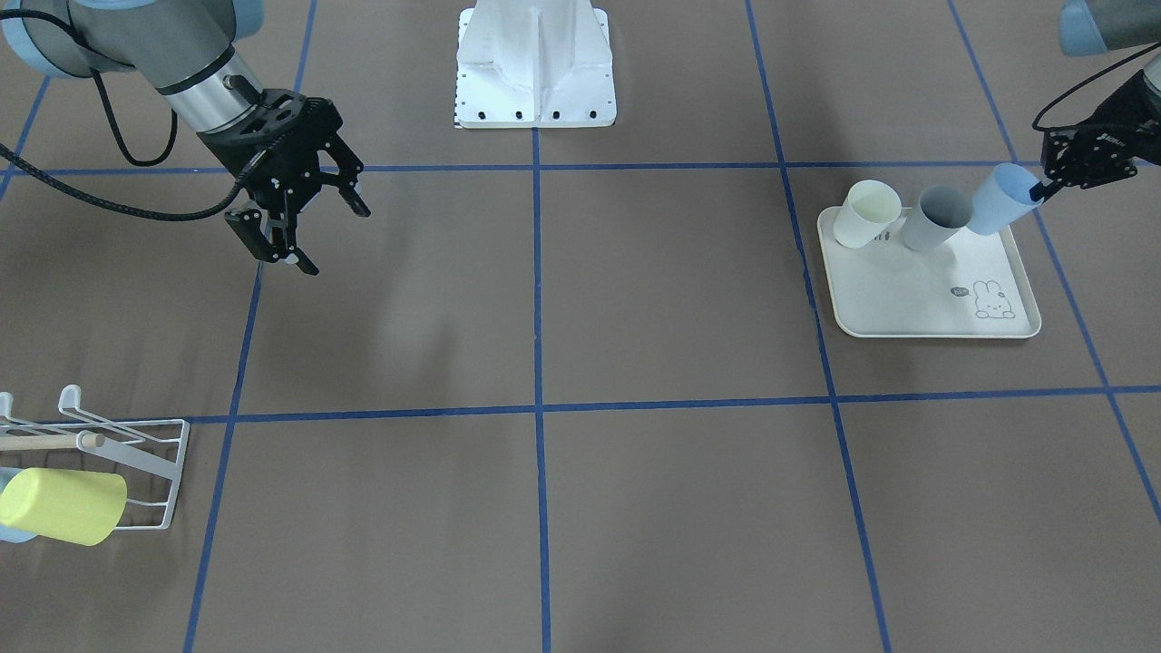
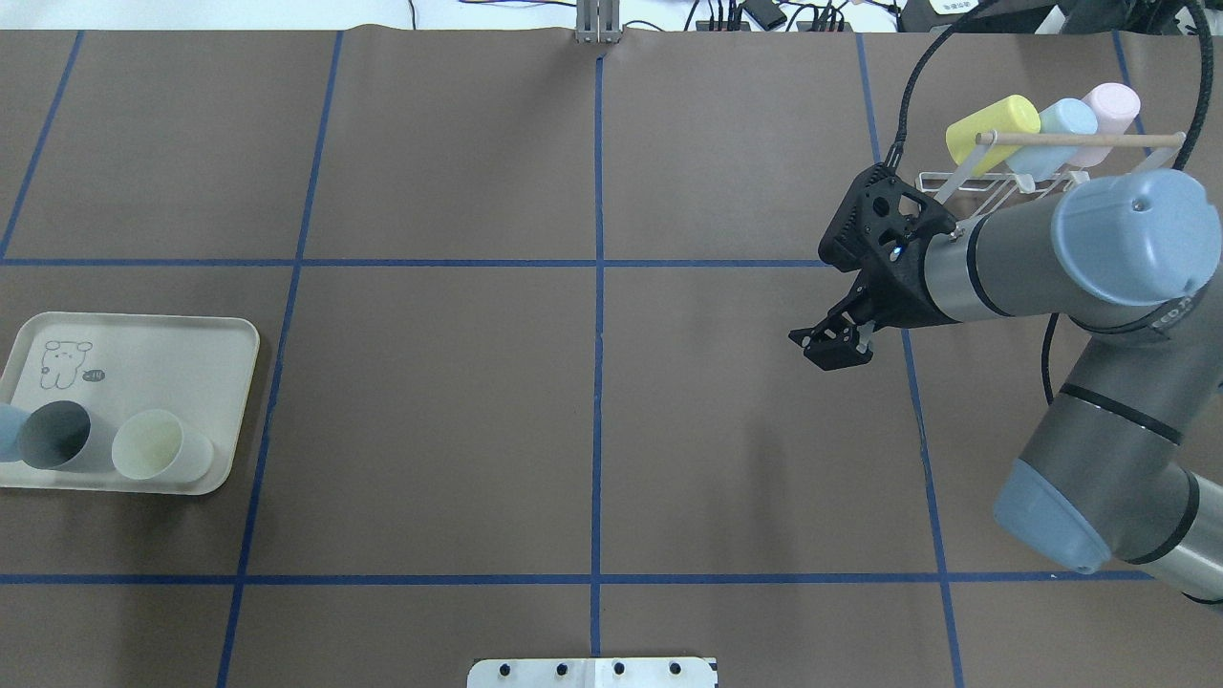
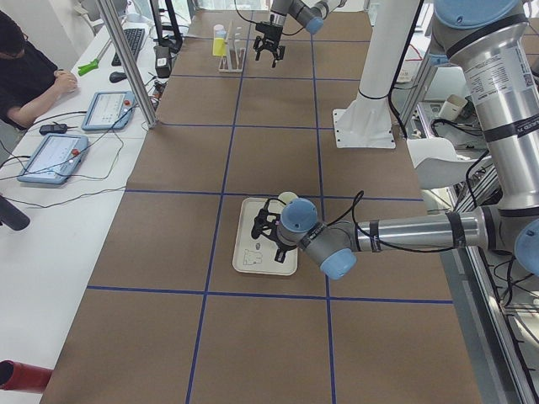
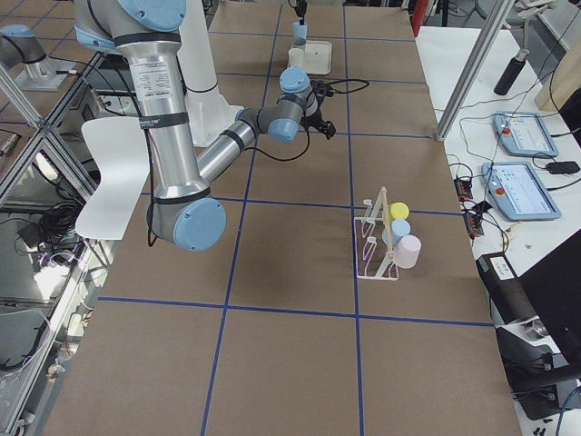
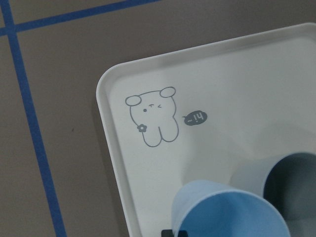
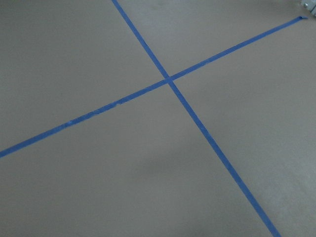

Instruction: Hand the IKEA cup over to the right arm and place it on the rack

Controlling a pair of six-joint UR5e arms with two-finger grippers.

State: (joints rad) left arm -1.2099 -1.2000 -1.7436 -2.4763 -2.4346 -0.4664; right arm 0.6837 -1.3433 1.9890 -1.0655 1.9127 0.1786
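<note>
Frontally, the left gripper is clamped on the rim of the pale-blue cup, with one finger inside the mouth. The cup hangs tilted over the corner of the tray nearest the robot, just beside the grey cup and the cream cup standing there. A rim grip probably leaves the cup's wall free for the receiving arm. The right gripper hovers above the table with its jaws apart and nothing between them, well apart from the cup and apparently awaiting the hand-over.

Overhead view: the rack sits near the right gripper, on its far side. It carries a yellow cup, a second blue cup and a pink cup, all lying on their sides beneath the wooden rod. Whether a free peg remains cannot be told.

Side views: the arms work at opposite ends of the table. The transfer, judged not yet begun, therefore calls for both to meet near the middle.

Left wrist view: the held cup's rim fills the lower edge, below the tray's printed animal.

Right wrist view: only bare table crossed by blue tape.
</note>
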